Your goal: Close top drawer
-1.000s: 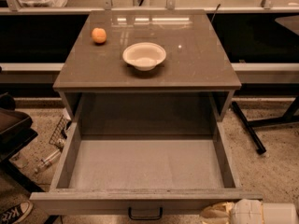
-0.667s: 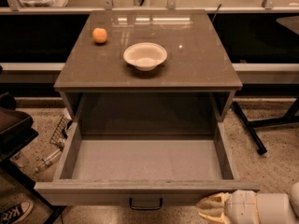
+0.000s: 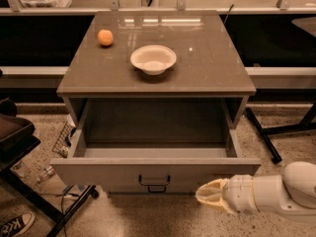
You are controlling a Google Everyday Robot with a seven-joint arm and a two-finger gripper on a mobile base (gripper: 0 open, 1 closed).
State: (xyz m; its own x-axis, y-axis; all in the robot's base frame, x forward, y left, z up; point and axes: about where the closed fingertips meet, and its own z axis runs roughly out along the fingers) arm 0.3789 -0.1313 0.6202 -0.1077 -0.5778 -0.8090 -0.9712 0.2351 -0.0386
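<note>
Partly pulled out toward camera: top drawer, long axis running left-right. Near its front's lower right, gripper, fingers together, gripping nothing.

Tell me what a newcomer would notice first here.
The top drawer stands partly open, nothing visible inside. The robot's pale tool sits at the lower right, near the drawer's right front corner. On the cabinet top rest a white bowl and, back left, a small round orange object.
</note>
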